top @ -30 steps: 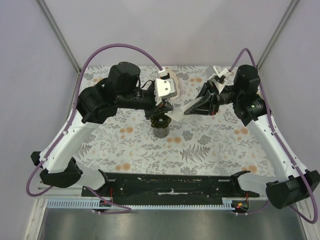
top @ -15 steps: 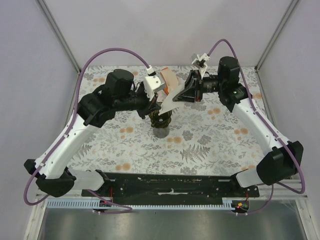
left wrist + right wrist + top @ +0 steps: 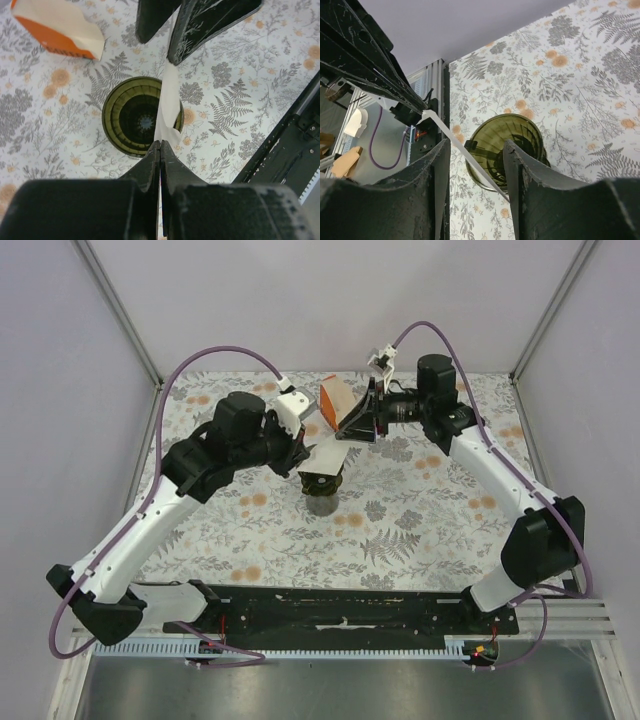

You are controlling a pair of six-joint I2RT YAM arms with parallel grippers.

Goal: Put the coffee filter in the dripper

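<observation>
The coffee filter is a thin white sheet hanging just above the dripper, a dark green funnel on a grey cup. My left gripper is shut on the filter's edge. In the left wrist view the filter runs edge-on from my shut jaws across the dripper's right rim. My right gripper stands open at the filter's far end. In the right wrist view the filter slants between the spread fingers of the right gripper, above the dripper.
An orange-and-cream wedge-shaped pack lies on the floral table cloth just behind the dripper and shows in the left wrist view. The black rail with both arm bases runs along the near edge.
My right arm swung left and toward the back, and its jaws opened off the filter. The left gripper kept the filter and shifted a little left over the dripper.
</observation>
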